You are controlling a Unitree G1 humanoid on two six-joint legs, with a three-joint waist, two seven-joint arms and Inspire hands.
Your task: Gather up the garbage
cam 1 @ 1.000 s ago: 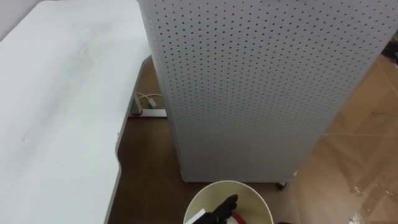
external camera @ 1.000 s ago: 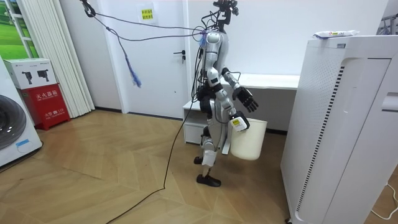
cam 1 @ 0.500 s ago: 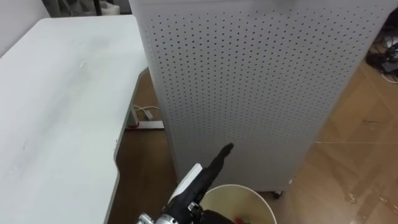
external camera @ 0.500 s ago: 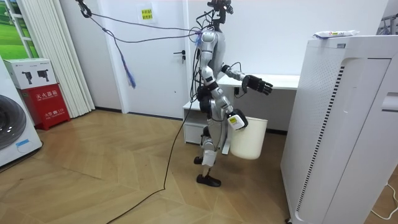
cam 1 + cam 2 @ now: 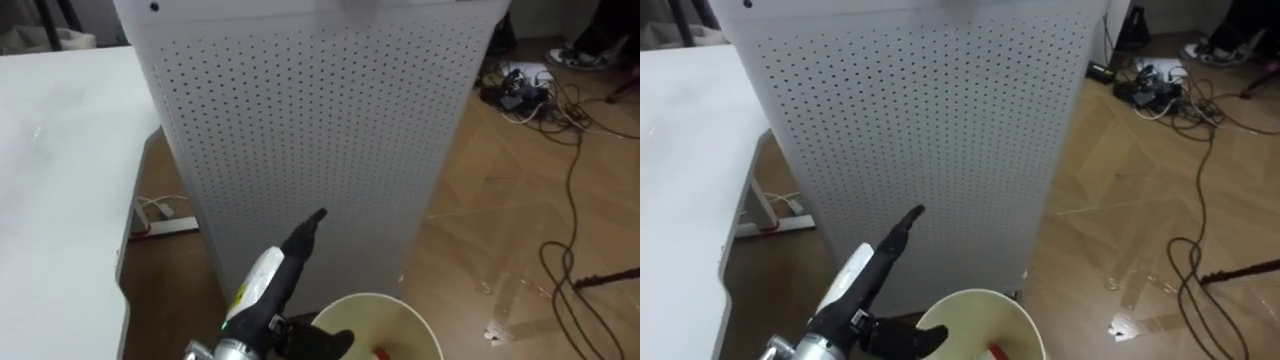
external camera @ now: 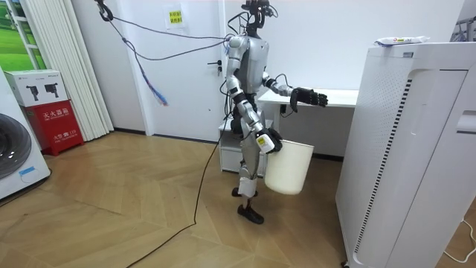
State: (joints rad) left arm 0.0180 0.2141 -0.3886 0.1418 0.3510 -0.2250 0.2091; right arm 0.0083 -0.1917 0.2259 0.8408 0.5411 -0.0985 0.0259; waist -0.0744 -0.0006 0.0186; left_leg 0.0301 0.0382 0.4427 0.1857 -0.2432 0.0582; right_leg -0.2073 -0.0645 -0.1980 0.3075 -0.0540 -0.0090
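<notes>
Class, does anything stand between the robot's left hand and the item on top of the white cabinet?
Nothing visible does: open air separates the left hand from the item lying higher up, atop the cabinet.

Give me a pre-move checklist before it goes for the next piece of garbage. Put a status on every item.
1. Bucket grip: ok. The right hand is curled on the rim of the white bucket.
2. Picking hand free: ok. The left hand is open and empty, raised toward the perforated cabinet.
3. Bucket contents: ok. A red piece lies inside.
4. Next target: cannot tell. A small pale scrap lies on the floor to the right; whether it is garbage is unclear.
5. Path: not ok. Cables sprawl over the floor on the right, and the cabinet stands close ahead.
</notes>
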